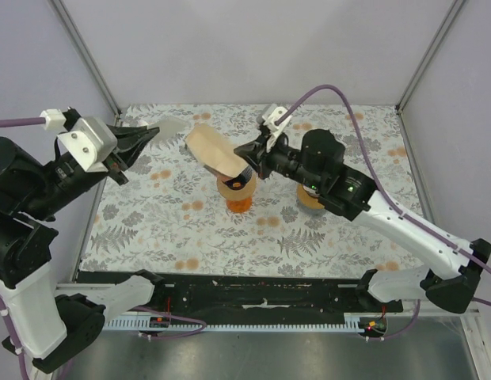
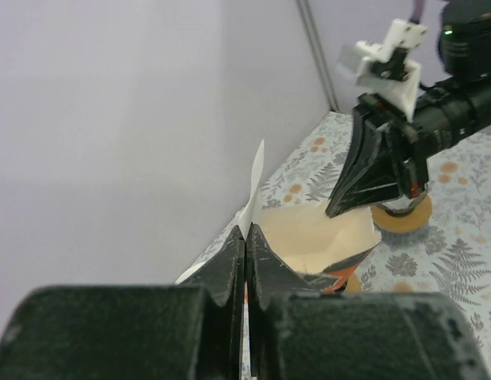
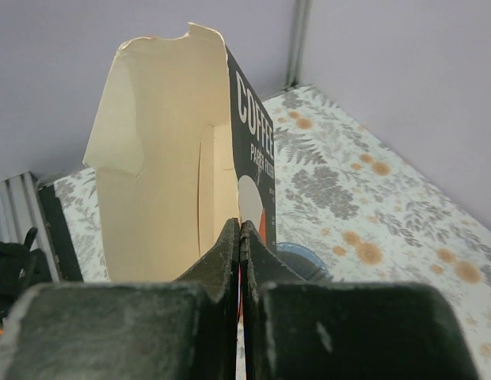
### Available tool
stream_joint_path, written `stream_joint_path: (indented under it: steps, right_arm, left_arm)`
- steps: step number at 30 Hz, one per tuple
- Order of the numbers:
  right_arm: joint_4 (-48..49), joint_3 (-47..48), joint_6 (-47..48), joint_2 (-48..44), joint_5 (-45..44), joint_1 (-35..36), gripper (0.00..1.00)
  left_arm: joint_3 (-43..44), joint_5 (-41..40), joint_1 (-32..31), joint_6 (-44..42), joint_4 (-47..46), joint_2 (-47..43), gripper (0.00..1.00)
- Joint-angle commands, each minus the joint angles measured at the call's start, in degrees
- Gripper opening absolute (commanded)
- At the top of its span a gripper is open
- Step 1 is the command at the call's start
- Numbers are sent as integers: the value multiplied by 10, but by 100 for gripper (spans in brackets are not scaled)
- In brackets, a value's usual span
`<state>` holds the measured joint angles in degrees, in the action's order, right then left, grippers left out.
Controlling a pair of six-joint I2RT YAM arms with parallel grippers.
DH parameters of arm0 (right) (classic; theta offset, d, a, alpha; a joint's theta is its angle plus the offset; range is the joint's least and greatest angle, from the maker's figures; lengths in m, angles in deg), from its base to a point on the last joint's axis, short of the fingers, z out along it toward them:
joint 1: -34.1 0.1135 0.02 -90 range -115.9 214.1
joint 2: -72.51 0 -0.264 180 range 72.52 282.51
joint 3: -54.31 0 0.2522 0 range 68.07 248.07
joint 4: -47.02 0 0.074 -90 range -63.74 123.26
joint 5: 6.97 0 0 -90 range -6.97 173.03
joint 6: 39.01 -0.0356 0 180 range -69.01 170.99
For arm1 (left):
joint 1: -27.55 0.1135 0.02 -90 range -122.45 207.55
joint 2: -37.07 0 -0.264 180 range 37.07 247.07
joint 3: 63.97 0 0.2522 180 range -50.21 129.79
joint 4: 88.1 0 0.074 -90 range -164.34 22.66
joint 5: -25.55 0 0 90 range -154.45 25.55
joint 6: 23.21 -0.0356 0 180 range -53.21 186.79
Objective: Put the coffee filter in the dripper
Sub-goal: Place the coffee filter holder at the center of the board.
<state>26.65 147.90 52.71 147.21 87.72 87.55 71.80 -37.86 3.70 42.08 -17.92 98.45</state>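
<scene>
My right gripper (image 1: pixel 247 172) pinches filter box (image 1: pixel 212 150) wall to steady it; left gripper (image 1: pixel 154 134), ten o'clock, pinches filter (image 1: pixel 173 127), lifted clear.

There is one worktop (image 1: pixel 190 237). Two arms stand over it, the left arm (image 1: pixel 32 182) and the right arm (image 1: pixel 388 214), with two end effectors: the left end effector (image 1: pixel 149 136), the right end effector (image 1: pixel 244 150). One open box (image 1: pixel 212 149), one white paper filter (image 1: pixel 173 125), two round orange pieces: first orange piece (image 1: pixel 238 203), second orange piece (image 1: pixel 307 199).
</scene>
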Motion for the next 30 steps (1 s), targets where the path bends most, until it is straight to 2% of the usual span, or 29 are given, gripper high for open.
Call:
stream_joint_path:
  steps: [1, 8, 12, 18, 21, 25, 30]
  right_arm:
    - [-18, 27, 0, -60, -43, -39, 0]
    - [-59, 16, 14, -104, -128, -113, 0]
    - [-79, 2, 7, -108, -165, -182, 0]
    - [-96, -16, -52, -96, -131, -376, 0]
    - [-99, -34, -79, -69, -108, -466, 0]
    - [-98, -73, -96, -18, -94, -549, 0]
    - [-94, -106, -106, 62, -87, -613, 0]
  left_arm:
    - [18, -85, 0, 74, -43, 6, 2]
    - [-12, -95, 1, 78, -43, -1, 2]
    - [-23, -99, 0, 80, -41, -5, 2]
    - [-34, -164, 1, 125, -1, 7, 2]
    - [-68, -172, 1, 124, 18, 4, 2]
    - [-112, -187, 0, 122, 33, 8, 2]
    - [-157, -176, 1, 114, 35, 8, 2]
